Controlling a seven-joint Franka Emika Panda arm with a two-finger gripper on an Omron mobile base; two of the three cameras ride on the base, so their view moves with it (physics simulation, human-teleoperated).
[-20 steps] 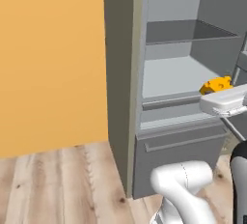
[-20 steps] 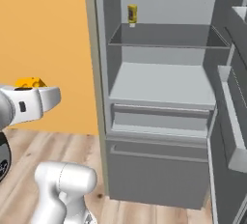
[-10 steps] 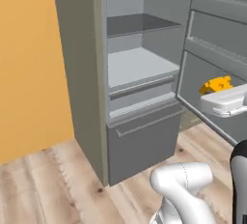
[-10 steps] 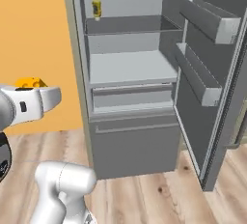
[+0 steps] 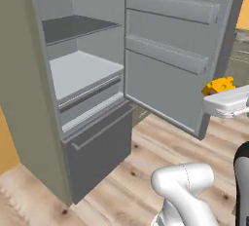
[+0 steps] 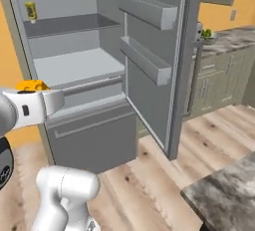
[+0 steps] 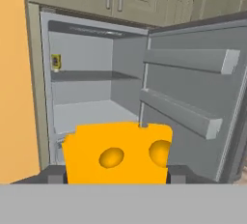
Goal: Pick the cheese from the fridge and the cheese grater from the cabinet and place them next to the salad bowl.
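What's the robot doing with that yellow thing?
That's cheese. The robot's gripper is shut on it and holds it up in front of the fridge. The fridge door hangs wide open, and a yellow bottle stands on the upper shelf inside. Off to the right, a salad bowl sits on a counter. The cheese isn't beside it yet.
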